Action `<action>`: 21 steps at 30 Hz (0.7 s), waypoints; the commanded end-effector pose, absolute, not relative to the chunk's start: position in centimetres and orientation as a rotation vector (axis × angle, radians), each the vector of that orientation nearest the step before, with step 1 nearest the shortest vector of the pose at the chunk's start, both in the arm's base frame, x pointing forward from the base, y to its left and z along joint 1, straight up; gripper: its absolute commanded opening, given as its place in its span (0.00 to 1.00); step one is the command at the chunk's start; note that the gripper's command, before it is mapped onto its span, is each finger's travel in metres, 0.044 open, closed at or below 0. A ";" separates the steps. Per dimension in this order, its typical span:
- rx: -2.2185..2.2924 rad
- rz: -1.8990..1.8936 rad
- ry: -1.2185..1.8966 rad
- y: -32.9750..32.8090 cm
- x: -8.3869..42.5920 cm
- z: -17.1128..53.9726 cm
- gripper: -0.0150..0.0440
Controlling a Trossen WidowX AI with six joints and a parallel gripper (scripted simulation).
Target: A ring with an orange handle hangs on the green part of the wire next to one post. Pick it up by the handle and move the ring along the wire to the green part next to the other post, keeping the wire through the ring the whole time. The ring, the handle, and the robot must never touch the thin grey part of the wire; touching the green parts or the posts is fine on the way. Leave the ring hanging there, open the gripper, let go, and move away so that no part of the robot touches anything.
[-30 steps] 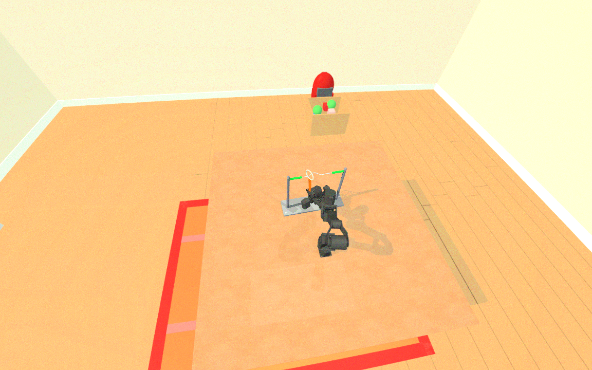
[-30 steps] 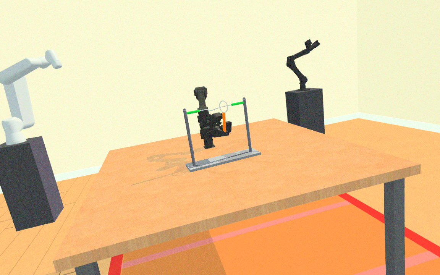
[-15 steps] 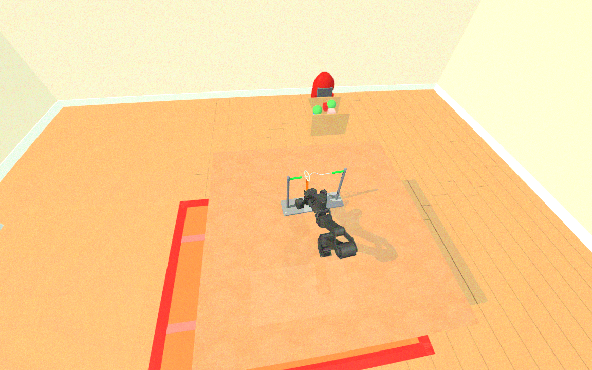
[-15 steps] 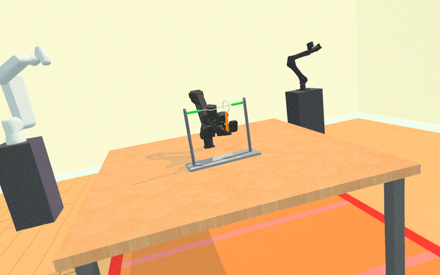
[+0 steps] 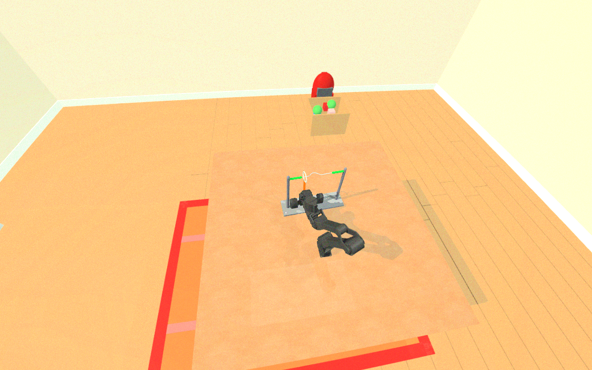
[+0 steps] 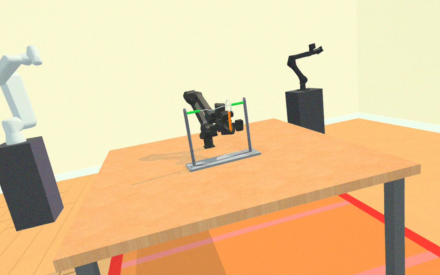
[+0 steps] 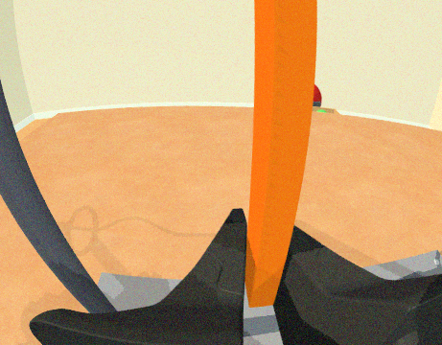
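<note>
My gripper (image 5: 304, 190) (image 6: 230, 130) (image 7: 249, 218) is shut on the orange handle (image 5: 304, 185) (image 6: 229, 119) (image 7: 283, 120) near its lower end. The handle stands about upright below the pale ring (image 5: 304, 171) (image 6: 228, 100). The ring is around the wire at the inner end of one green part (image 5: 295, 178) (image 6: 237, 103), near the post (image 5: 288, 193) (image 6: 247, 126) (image 7: 19, 192) at the left in the top view. I cannot tell if ring and wire touch. Thin grey wire (image 5: 326, 173) (image 6: 210, 110) runs to the other green part (image 5: 338, 171) (image 6: 193, 112). The ring is out of the wrist view.
The other post (image 5: 341, 184) (image 6: 189, 136) stands at the right in the top view. Both posts rise from a grey base plate (image 5: 291, 211) (image 6: 194, 168) (image 7: 134, 287) on the wooden table (image 5: 252, 257) (image 6: 283, 170). Two more arms stand on dark pedestals beyond the table in the exterior view.
</note>
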State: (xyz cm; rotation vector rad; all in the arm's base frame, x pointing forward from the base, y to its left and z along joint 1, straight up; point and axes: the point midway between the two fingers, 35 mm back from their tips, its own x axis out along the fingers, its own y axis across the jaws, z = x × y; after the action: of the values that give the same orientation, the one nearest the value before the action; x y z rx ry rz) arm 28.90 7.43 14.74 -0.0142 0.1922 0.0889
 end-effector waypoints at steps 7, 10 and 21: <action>0.001 0.042 0.189 8.7 28.9 14.8 0.00; 0.002 0.037 0.188 9.0 28.8 14.8 0.00; 0.004 0.026 0.187 10.1 28.7 14.8 0.00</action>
State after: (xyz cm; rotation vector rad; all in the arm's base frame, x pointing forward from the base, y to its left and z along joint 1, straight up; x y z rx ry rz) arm 28.65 9.69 14.68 -0.0015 0.1897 0.0314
